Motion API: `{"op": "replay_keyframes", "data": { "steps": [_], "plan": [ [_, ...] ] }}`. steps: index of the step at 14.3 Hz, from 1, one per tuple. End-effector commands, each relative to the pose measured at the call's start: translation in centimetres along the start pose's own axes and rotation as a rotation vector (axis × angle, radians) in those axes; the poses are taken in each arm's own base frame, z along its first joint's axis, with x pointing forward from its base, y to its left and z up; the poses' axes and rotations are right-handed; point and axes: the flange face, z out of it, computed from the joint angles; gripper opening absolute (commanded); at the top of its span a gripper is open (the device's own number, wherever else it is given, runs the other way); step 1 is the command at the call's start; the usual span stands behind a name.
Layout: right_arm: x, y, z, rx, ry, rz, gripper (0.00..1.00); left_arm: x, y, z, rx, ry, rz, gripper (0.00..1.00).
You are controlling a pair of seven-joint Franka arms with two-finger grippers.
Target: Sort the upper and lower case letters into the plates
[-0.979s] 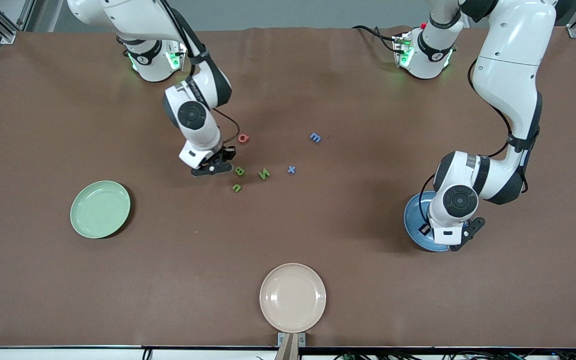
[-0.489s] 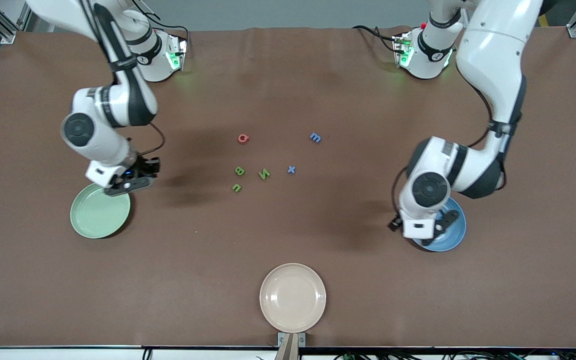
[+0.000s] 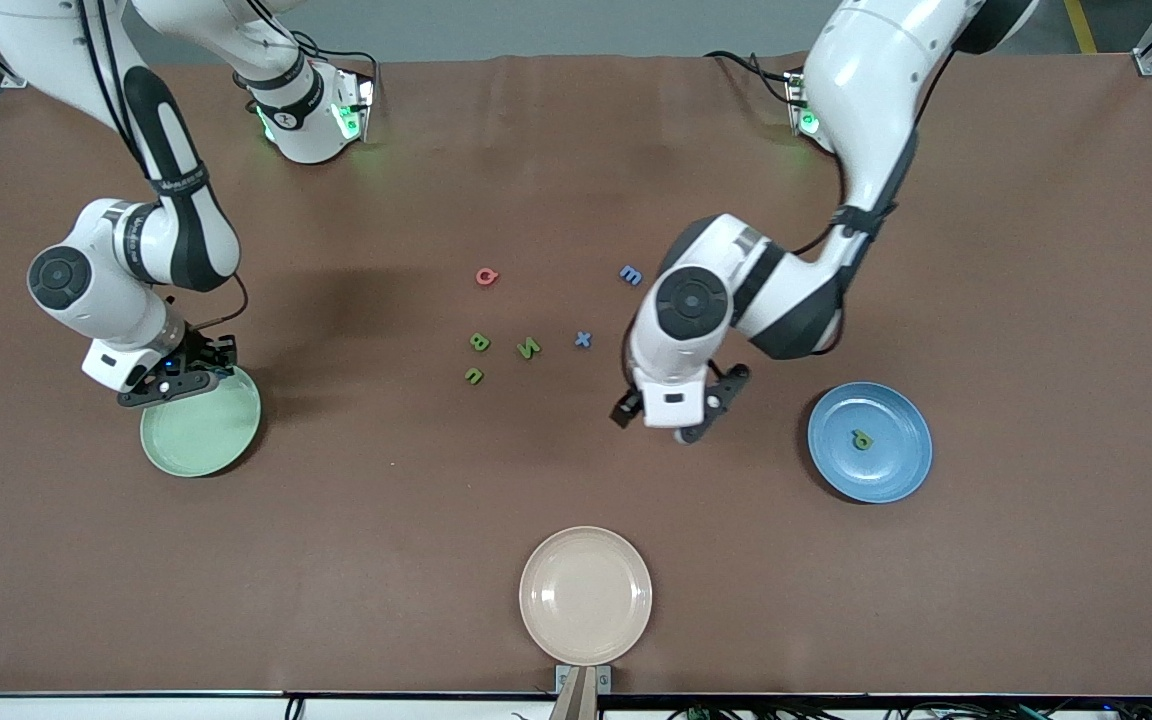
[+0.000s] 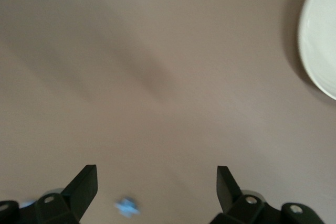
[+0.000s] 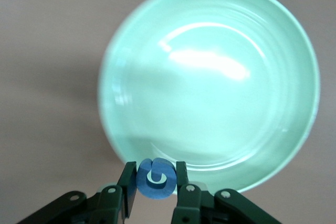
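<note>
Letters: I count six loose mid-counter, a red one [image 3: 486, 277] reading like Q, a blue m [image 3: 631, 275], a blue x [image 3: 583, 340], a green B [image 3: 479, 342], a green N [image 3: 529, 348] and a small green n [image 3: 474, 376] nearest the front camera of that bunch. One more green letter [image 3: 862, 439] lies in the blue plate [image 3: 896, 475] toward the left arm's end; I can't read its shape.

My right claw [image 5: 154, 182] is clamped on a blue letter [image 5: 155, 179], a curled shape like C or G, over the rim of the pale green plate [image 5: 210, 51] at the right arm's end. Nothing else shows inside that plate.

My left claw [image 3: 676, 405] hangs over bare counter [image 3: 436, 500] between the x and the blue plate, fingers [image 4: 84, 187] spread wide, nothing between them. The left wrist view catches a blurred blue scrap, probably the x, and a pale plate edge.

A cream-beige plate [image 3: 586, 596] sits at the counter edge nearest the front camera, well apart from everything. Small lettering on the right arm's link band is too small for me to read.
</note>
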Motion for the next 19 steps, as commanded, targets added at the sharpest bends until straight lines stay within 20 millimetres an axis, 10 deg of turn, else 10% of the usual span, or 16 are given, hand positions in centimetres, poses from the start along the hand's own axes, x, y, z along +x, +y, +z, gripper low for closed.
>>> {"op": "replay_keyframes", "data": {
  "steps": [1, 4, 11, 14, 19],
  "plan": [
    [0.1, 0.1, 2.0, -0.014, -0.004, -0.017, 0.16, -3.8, 2.5, 3.7, -0.123, -0.102, -0.174, 0.98],
    [0.1, 0.2, 2.8, -0.020, -0.009, -0.015, 0.17, -9.0, 3.1, 7.4, -0.228, -0.180, -0.347, 0.97],
    [0.6, 0.5, 3.6, -0.030, -0.015, -0.015, 0.23, -14.0, 3.0, 10.8, -0.237, -0.362, -0.782, 0.88],
    [1.4, 0.7, 2.8, -0.034, 0.000, -0.015, 0.86, -15.3, 2.8, 10.9, -0.232, -0.385, -0.846, 0.88],
    [3.3, 0.7, -1.6, 0.008, -0.014, -0.022, 0.97, -17.7, 2.4, 11.5, -0.258, -0.477, -0.918, 0.83]
  ]
}}
